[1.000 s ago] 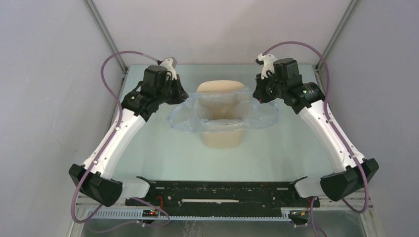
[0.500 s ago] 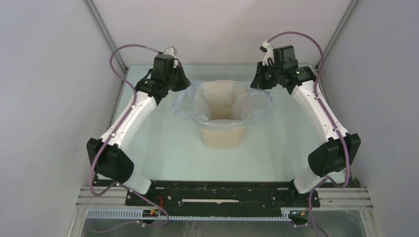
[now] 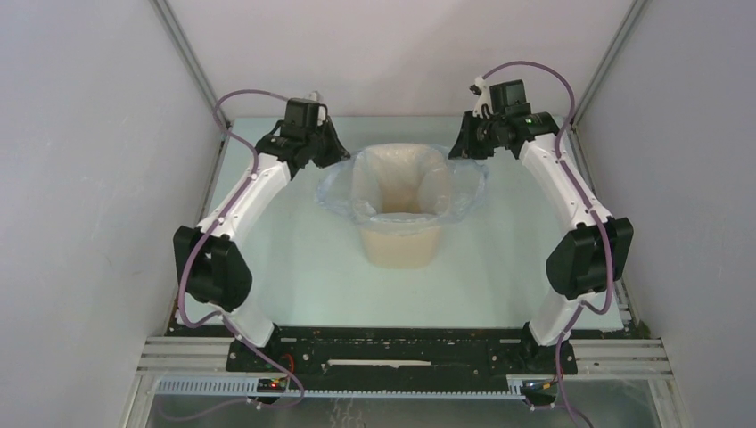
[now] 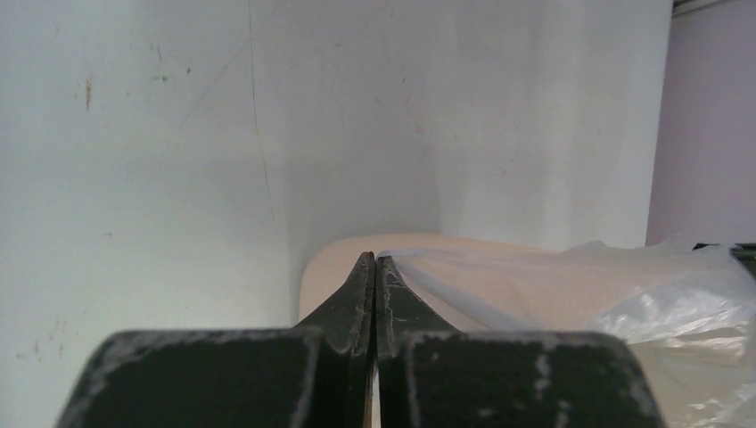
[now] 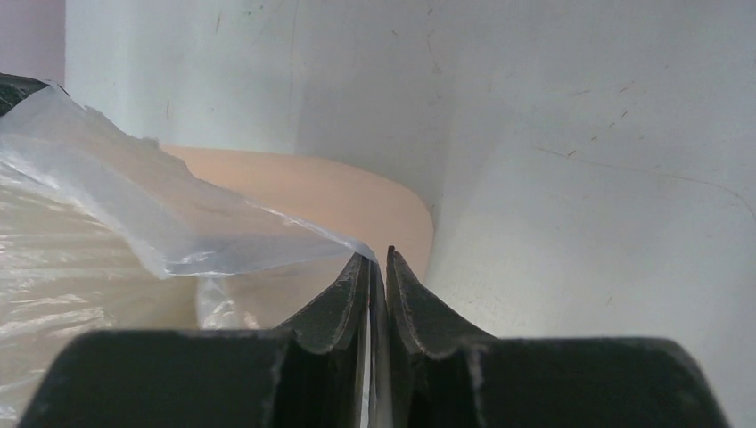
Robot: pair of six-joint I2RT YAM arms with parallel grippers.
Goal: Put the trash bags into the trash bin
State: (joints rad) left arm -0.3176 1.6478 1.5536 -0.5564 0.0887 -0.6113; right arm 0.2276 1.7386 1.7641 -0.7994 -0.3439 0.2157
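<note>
Flanking the bin (image 3: pixel 403 245) near the table's (image 3: pixel 294 259) far edge, left pincer (image 4: pixel 374 259) (clamped) pinches the bag inside and right pincer (image 5: pixel 378 254) (just opening) lets go of it.

**Arm and claw pose, top and wrist views.** The white-shelled, black-jointed left arm (image 3: pixel 239 198) rises from its base with the elbow bent outward. Its forearm reaches forward and inward. The matching right arm (image 3: pixel 571 187) mirrors this pose. Both black wrists angle in toward the middle. The black two-finger left claw (image 4: pixel 374 259) has its fingers pressed together, with an edge of thin, translucent pale-blue plastic bag (image 4: pixel 571 285) pinched at the tips. The black two-finger right claw (image 5: pixel 378 257) is slightly open and opening, with a sheet of the same film between its fingers.
</note>
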